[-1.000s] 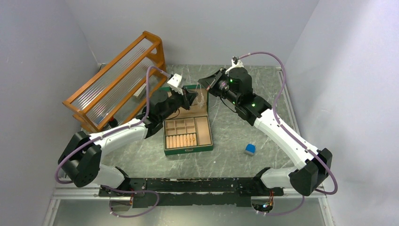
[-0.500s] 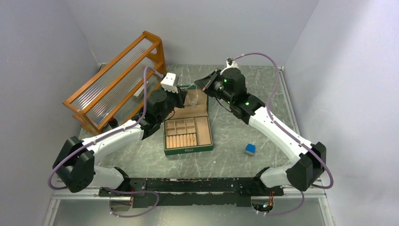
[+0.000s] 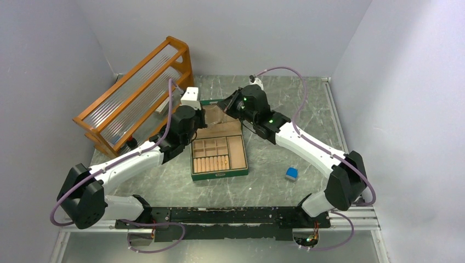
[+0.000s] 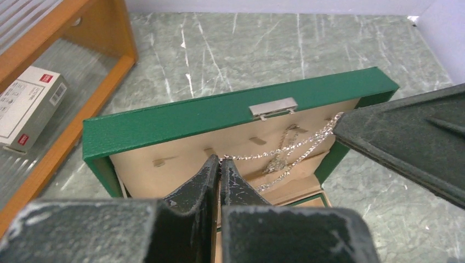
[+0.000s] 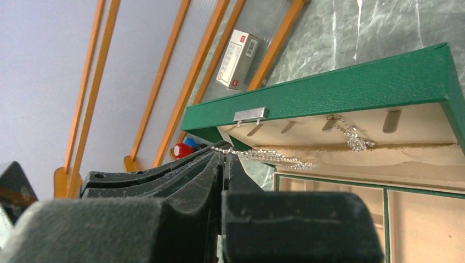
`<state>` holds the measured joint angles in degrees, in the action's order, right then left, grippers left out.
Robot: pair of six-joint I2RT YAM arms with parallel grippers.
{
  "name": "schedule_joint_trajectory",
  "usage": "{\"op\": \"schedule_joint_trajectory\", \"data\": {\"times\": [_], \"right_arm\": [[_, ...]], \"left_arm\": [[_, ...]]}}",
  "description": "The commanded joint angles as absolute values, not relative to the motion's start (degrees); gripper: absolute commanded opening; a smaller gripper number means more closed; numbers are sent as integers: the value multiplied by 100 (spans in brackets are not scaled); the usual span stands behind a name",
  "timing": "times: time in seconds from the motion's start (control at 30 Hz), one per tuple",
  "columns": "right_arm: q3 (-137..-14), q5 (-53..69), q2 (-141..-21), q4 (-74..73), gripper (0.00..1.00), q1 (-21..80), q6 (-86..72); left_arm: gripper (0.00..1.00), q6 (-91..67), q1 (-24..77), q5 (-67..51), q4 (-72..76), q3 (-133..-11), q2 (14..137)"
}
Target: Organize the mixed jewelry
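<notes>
A green jewelry box [image 3: 219,173] lies open, its lid [image 4: 219,112] standing upright at the back. A thin silver-looking chain [image 4: 285,149] of the mixed jewelry stretches across the lid's beige inside. My left gripper [image 4: 220,160] is shut on one end of it. My right gripper [image 5: 225,154] is shut on the other end, and its finger [image 4: 406,148] shows at the right of the left wrist view. Part of the chain [image 5: 277,159] sags toward the box. A second small glittering piece [image 5: 355,141] hangs from a lid hook. From above, both grippers [image 3: 207,112] [image 3: 224,104] meet in front of the lid.
The box's tray holds a row of beige ring rolls [image 3: 211,163] and small compartments. A wooden rack [image 3: 137,90] stands at the left with a white carton [image 4: 30,104] on its lower shelf. A small blue block [image 3: 291,173] lies right of the box.
Both grippers have moved left along the lid with the chain held between them. The right arm has swung in closer to the lid's middle.
</notes>
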<state>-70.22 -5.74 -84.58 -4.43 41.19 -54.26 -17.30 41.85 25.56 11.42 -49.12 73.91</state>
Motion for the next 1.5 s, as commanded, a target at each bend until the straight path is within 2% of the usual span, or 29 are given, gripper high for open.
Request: {"op": "schedule_joint_trajectory", "data": {"times": [0.0,0.73,1.47], "right_arm": [[-7048,-895,-8649,-207,0,4223,-5450],[-7260,-1594,-9310,-26,0,4401,-5220],[-7482,-1749,-9656,120,0,4421,-5035]], "left_arm": [[5,-1817,4180,2926,923,-4918,7321],[5,-2689,3569,2232,1135,-4864,7830],[5,-3019,3447,2398,841,-4951,8010]]}}
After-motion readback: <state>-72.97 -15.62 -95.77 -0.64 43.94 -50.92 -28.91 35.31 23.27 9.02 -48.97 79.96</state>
